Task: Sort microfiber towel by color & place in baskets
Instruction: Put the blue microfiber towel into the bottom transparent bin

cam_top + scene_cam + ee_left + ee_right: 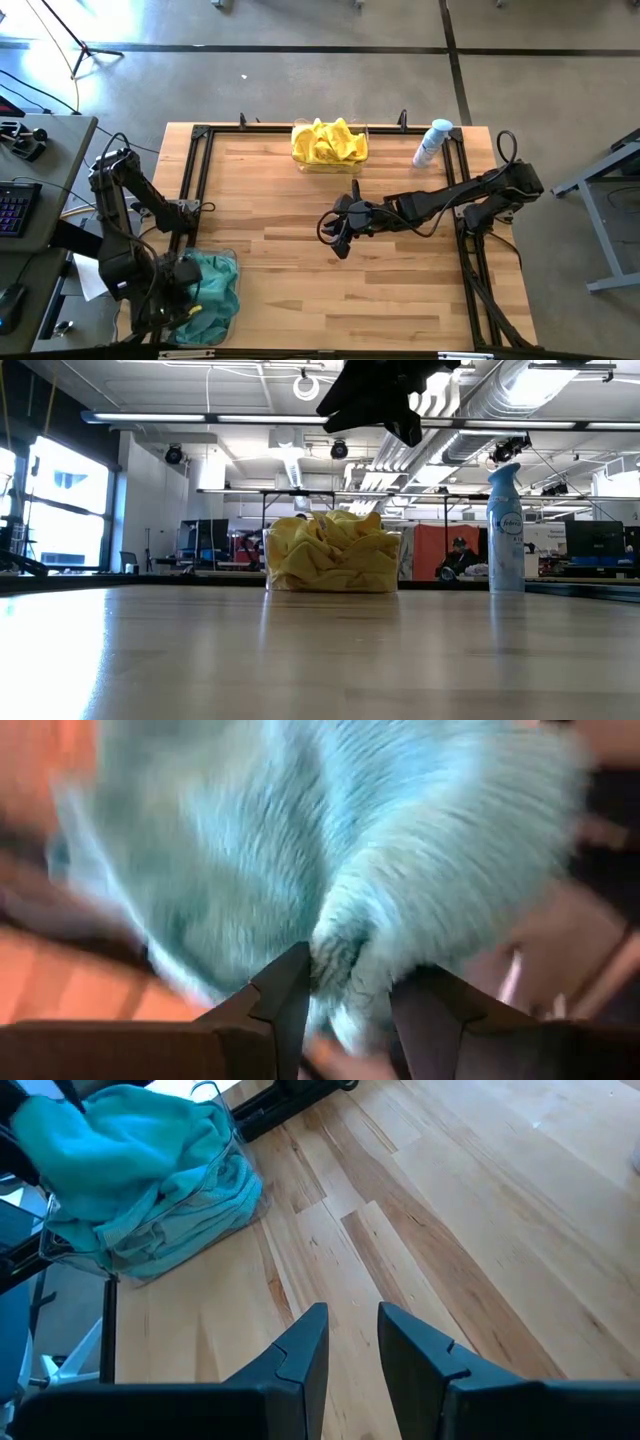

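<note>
A teal-blue microfiber towel [330, 850] is bunched between the fingers of my left gripper [350, 980], which is shut on it over the clear basket [245, 1190] at the table's near left corner. That basket holds more teal towels [218, 290]. Yellow towels [328, 143] fill the other clear basket [275, 565] at the far edge. My right gripper [352, 1342] hangs open over the middle of the table [340, 240], with nothing between its fingers. My left gripper pinches a bunched fold of the teal towel [338, 948] between its two fingers, which come from above and point down. The cloth spreads out below the fingers over the teal pile [170, 1230] in the basket. I cannot tell whether it hangs clear of the pile.
A white-and-blue spray bottle [432, 143] stands at the far right, beside the yellow basket. A black frame [200, 160] runs along the table's left, far and right sides. Bare wood [330, 300] lies between the baskets.
</note>
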`<action>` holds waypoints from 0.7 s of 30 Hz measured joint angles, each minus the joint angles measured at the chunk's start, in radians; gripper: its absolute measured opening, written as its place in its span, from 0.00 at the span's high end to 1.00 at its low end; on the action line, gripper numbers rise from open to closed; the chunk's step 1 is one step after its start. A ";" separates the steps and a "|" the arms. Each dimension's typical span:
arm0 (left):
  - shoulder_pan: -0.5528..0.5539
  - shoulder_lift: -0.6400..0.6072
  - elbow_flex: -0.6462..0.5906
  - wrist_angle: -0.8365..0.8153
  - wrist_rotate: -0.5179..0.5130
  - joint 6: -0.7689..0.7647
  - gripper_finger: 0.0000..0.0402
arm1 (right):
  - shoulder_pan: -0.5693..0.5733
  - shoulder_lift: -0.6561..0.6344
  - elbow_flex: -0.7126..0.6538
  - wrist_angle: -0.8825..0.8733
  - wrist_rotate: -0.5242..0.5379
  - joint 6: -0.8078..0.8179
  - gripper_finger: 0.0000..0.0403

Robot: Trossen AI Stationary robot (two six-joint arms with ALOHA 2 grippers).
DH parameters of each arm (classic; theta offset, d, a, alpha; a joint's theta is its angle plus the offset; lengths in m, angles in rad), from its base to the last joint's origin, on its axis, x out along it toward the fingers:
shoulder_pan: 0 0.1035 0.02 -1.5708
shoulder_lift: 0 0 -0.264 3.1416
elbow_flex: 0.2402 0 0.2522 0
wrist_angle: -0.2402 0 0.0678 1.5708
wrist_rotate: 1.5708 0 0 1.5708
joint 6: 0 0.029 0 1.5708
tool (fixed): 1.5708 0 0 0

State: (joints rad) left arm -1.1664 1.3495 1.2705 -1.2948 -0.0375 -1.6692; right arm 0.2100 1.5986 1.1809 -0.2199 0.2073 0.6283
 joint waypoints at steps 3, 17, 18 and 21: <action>0.000 0.000 0.000 0.047 -0.160 0.065 0.70 | 0.000 0.000 0.000 0.000 0.000 -0.006 0.79; -0.001 0.036 0.000 0.011 -0.122 0.098 0.70 | 0.000 0.000 0.000 -0.001 0.000 -0.025 0.79; 0.000 0.043 0.001 0.016 -0.145 0.111 0.70 | 0.000 0.000 0.000 -0.001 0.000 -0.026 0.79; 0.006 0.066 -0.016 0.021 -0.146 0.117 0.70 | 0.000 0.000 0.000 -0.001 0.000 -0.026 0.79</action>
State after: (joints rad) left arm -1.1600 1.4150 1.2540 -1.2741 -0.1836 -1.5526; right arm 0.2096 1.5982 1.1809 -0.2207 0.2073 0.6022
